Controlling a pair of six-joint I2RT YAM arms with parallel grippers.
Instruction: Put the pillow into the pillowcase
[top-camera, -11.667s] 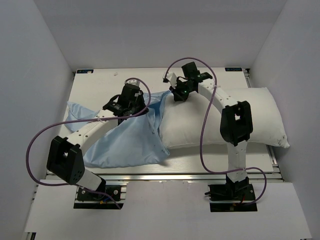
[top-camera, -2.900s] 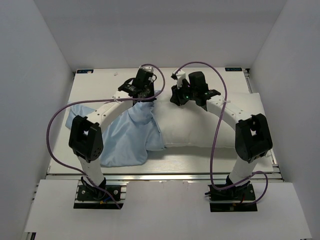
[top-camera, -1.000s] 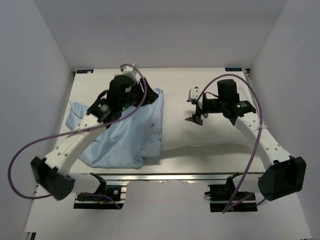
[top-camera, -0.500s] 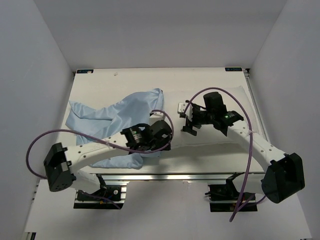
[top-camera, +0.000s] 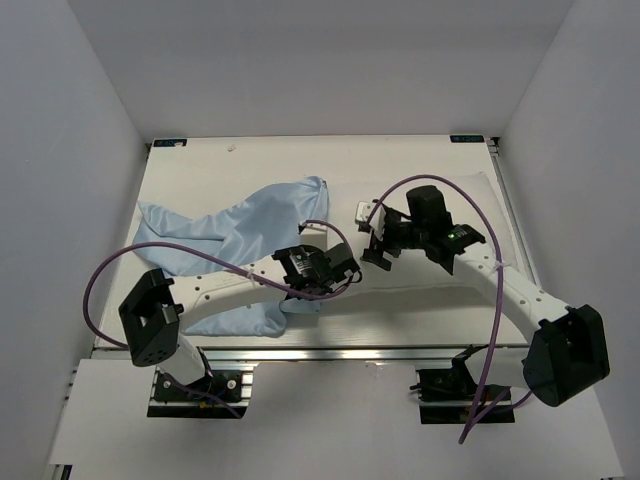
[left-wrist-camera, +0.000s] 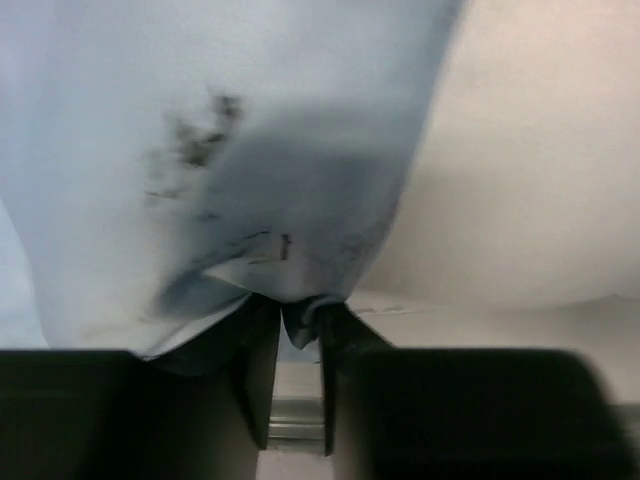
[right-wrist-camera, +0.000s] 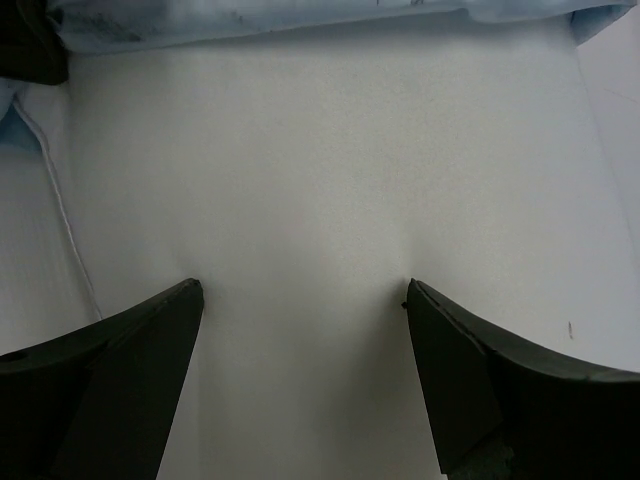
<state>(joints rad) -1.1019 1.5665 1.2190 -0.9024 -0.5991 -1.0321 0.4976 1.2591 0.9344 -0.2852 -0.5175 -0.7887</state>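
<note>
The pillowcase (top-camera: 220, 235) is a crumpled light-blue cloth on the left half of the table. The off-white pillow (top-camera: 410, 275) lies to its right, its left end tucked under the blue cloth's edge. My left gripper (top-camera: 340, 272) is at the near corner where cloth meets pillow. In the left wrist view its jaws (left-wrist-camera: 298, 330) are pinched on a fold of the pillowcase (left-wrist-camera: 250, 130), with the pillow (left-wrist-camera: 540, 150) just to the right. My right gripper (top-camera: 378, 248) is open, its fingertips pressed wide apart on the pillow (right-wrist-camera: 320, 180), pointing at the pillowcase edge (right-wrist-camera: 250, 20).
The table (top-camera: 250, 165) is boxed in by white walls on three sides. An aluminium rail (top-camera: 350, 345) runs along its near edge, close below my left gripper. Purple cables loop over both arms.
My left arm swung from the pillowcase's far corner to its near corner, and its jaws closed on the cloth. My right gripper moved nearer along the pillow and opened.
</note>
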